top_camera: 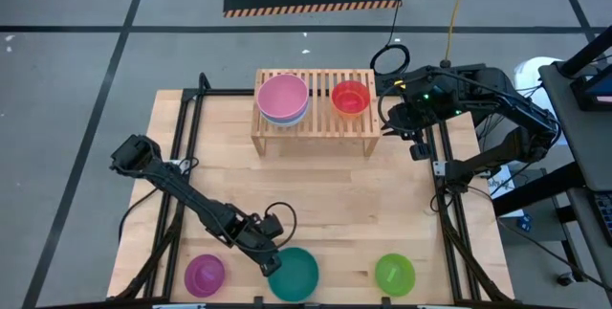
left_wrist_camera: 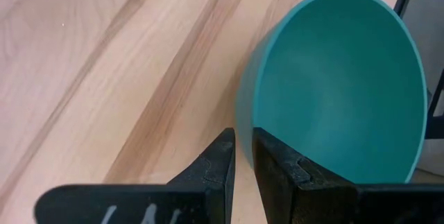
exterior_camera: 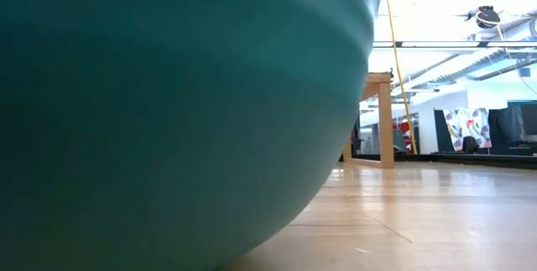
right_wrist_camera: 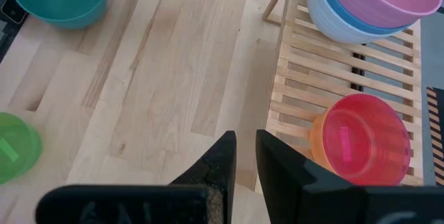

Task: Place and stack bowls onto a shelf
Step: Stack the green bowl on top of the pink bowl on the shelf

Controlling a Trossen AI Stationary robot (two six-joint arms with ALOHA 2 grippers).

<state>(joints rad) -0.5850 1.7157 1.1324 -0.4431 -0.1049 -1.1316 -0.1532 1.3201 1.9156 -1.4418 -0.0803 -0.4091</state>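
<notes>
The teal bowl [top_camera: 295, 275] is at the table's near edge and fills most of the low view [exterior_camera: 168, 112]. My left gripper [top_camera: 271, 261] is shut on its far-left rim. A purple bowl [top_camera: 205, 274] and a green bowl [top_camera: 395, 273] rest on their bases either side of it. On the shelf [top_camera: 325, 122] a pink bowl [top_camera: 282, 94] sits nested in a blue and a white one. A red bowl [top_camera: 350, 96] sits nested in an orange-yellow one. My right gripper [top_camera: 390, 122] hangs shut and empty above the shelf's right end. My left gripper pinches the teal bowl's rim [left_wrist_camera: 243, 116] on the side nearest the arm. One finger [left_wrist_camera: 277, 158] is inside the bowl and the other [left_wrist_camera: 220, 158] is outside its wall. The fingers slant down from the table's left. Whether the base is on the table does not show.
The wooden tabletop [top_camera: 316, 204] lies bare between the shelf and the near row of bowls. Black frame rails [top_camera: 186, 156] run along the table's left and right sides. In the right wrist view the shelf's slats [right_wrist_camera: 326, 92] show beside the red bowl [right_wrist_camera: 364, 141].
</notes>
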